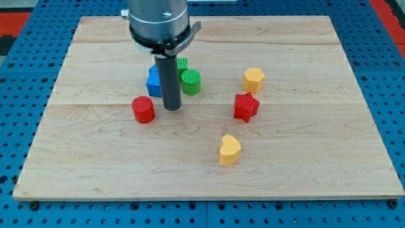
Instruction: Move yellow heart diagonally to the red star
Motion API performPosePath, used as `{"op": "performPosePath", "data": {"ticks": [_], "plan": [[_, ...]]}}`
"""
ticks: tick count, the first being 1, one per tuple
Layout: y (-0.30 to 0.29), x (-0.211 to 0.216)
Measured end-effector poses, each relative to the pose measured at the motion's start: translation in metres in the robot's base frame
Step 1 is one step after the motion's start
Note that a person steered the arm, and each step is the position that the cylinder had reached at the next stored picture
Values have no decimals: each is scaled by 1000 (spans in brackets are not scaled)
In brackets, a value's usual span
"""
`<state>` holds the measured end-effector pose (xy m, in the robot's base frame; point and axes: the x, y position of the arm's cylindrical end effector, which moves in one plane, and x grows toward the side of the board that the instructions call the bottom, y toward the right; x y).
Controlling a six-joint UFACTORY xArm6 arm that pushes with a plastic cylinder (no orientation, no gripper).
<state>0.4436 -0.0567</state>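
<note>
The yellow heart lies low in the middle of the wooden board. The red star sits a little above it and to its right, with a small gap between them. My tip rests on the board well to the left of both, between the red cylinder and the green cylinder. It touches neither the heart nor the star.
A yellow hexagon block stands just above the red star. A blue block and a second green block sit behind the rod, partly hidden. The board's edge runs along the view's bottom.
</note>
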Motion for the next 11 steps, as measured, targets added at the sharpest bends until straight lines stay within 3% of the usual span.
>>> {"op": "performPosePath", "data": {"ticks": [2, 3, 4, 5, 6, 7, 8, 10, 11], "plan": [[-102, 5], [-80, 24], [-3, 25], [68, 78], [30, 113], [36, 145], [156, 155], [123, 109], [67, 86]]}}
